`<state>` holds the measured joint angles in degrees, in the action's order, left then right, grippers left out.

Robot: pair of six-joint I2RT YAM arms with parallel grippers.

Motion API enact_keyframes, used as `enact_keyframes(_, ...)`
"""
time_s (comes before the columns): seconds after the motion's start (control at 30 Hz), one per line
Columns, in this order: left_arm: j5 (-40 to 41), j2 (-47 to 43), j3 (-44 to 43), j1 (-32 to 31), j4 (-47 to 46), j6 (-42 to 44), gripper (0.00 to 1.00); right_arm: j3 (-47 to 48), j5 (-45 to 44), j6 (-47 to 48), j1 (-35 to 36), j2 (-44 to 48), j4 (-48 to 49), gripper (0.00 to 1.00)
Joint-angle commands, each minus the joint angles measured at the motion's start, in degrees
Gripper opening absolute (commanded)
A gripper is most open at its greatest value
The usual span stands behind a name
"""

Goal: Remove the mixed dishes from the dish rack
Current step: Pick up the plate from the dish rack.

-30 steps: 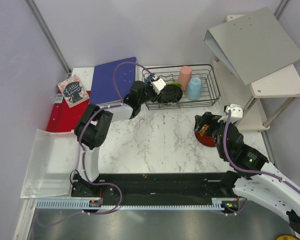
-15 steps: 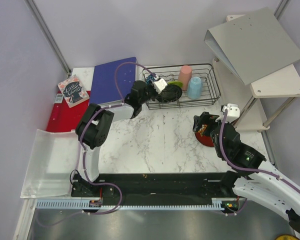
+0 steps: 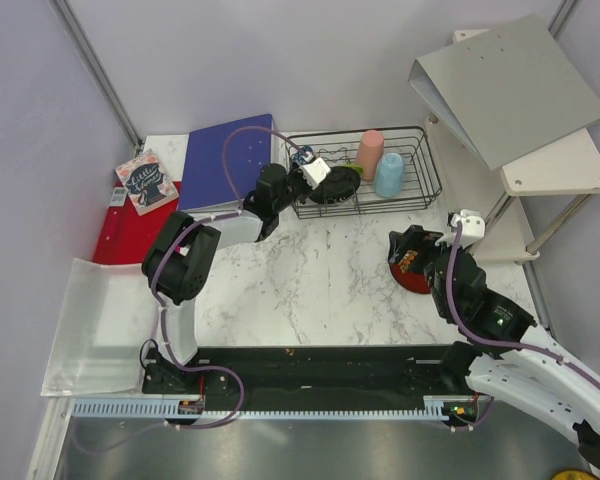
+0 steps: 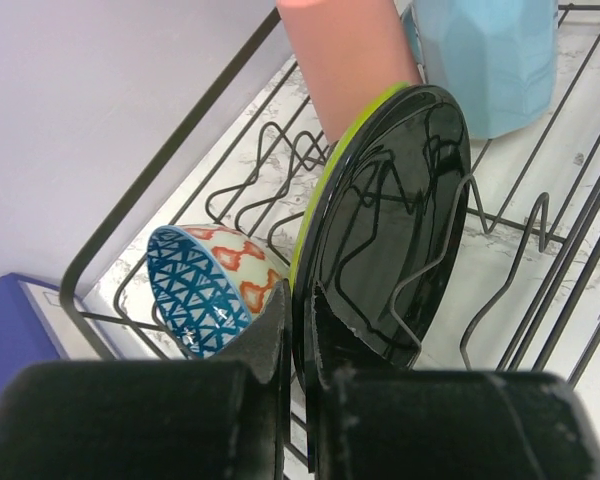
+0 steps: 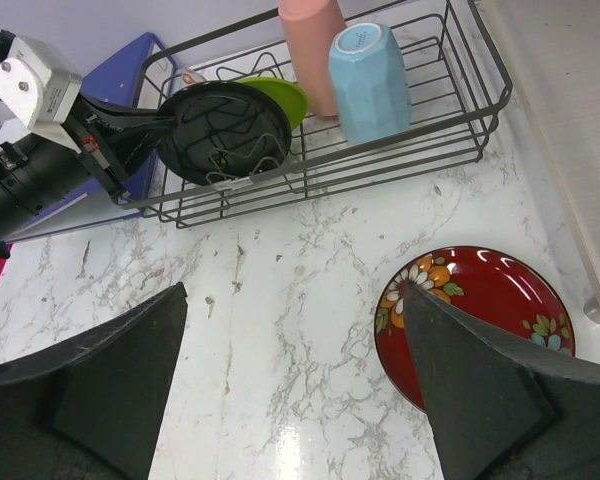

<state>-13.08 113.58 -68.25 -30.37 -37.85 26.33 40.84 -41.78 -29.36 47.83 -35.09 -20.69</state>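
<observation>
The black wire dish rack (image 3: 421, 192) stands at the back of the table. It holds a tall pink cup (image 3: 370, 152), a light blue cup (image 3: 389, 175), a small blue patterned bowl (image 4: 200, 290), a lime-green bowl and a glossy black dish (image 4: 390, 210), on edge between the dividers. My left gripper (image 4: 302, 312) reaches in from the rack's left end (image 3: 325, 188) and is shut on the black dish's rim. The red-and-black floral bowl (image 5: 470, 320) sits on the marble at the right. My right gripper (image 5: 295, 300) hangs open and empty just left of it (image 3: 412, 255).
A blue binder (image 3: 225, 160) lies left of the rack. A grey binder (image 3: 505, 85) rests on a white shelf (image 3: 560, 165) at the right. A small book (image 3: 146, 181) and a red mat (image 3: 130, 235) are at the far left, and a clear tray (image 3: 95, 325) is near the front left.
My left gripper has closed on the black dish in the rack. My right gripper shifted a little left, then back beside the red bowl.
</observation>
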Motion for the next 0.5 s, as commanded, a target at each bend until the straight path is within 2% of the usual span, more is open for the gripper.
enact_keyframes(0.0,2.44,-4.5,0.31,-0.04,-2.94,1.53,0.02,-0.5,0.91,-1.05,0.07,1.34,1.09,0.96)
enact_keyframes(0.27,2.71,-9.51,-1.36,-0.04,-2.59,-0.04,0.02,-0.06,1.09,-1.31,0.07,1.69,0.82,0.96)
enact_keyframes(0.47,3.59,-18.38,-2.24,-0.48,0.13,-0.84,0.02,0.64,1.61,-1.48,-0.02,1.34,1.0,0.96)
